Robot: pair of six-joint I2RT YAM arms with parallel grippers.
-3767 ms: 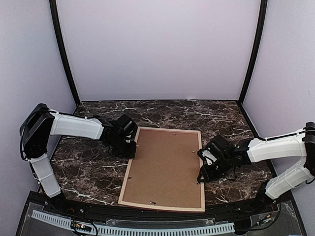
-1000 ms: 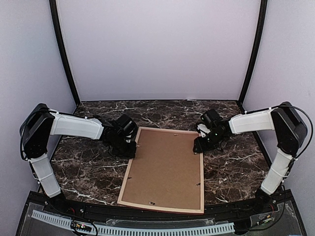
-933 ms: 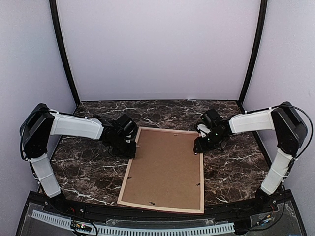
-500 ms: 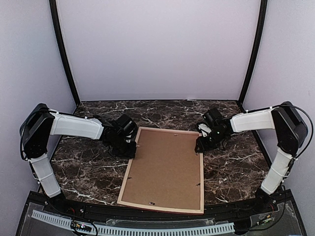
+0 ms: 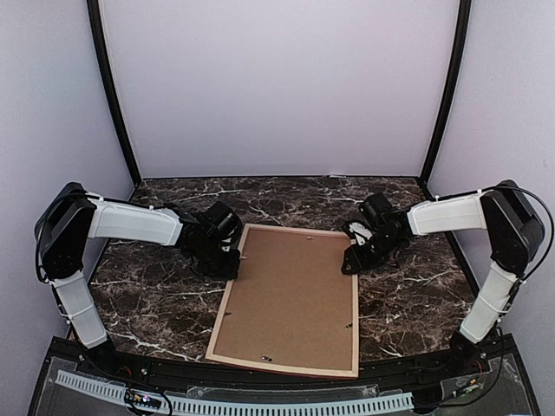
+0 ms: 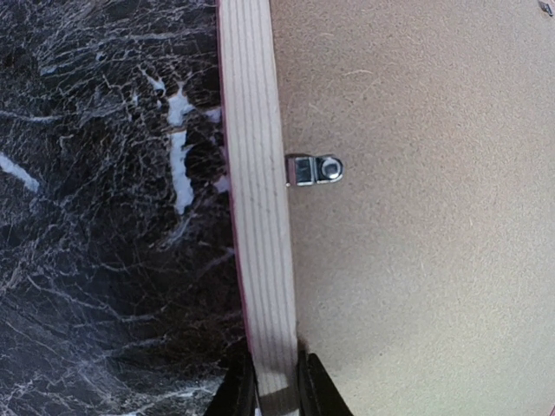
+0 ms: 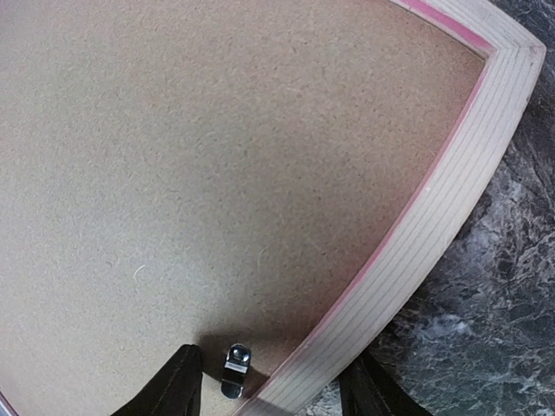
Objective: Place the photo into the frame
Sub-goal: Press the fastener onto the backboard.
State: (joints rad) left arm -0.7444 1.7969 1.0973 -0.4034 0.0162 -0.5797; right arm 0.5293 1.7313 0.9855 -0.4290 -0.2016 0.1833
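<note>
Pink thin-railed wooden frame (image 6: pixel 256 217): stiff, probably light, take by rails; left claw (image 6: pixel 277 387) pinches one rail, right claw (image 7: pixel 273 383) gapes astride the opposite.

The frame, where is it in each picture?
Top external: the frame lies flat in the middle, back side up.
Left wrist: the frame shows as one pale rail running top to bottom, left of centre.
Right wrist: the frame shows a rail and corner along the right side.
Shared landmark: the brown backing board inside it.
</note>
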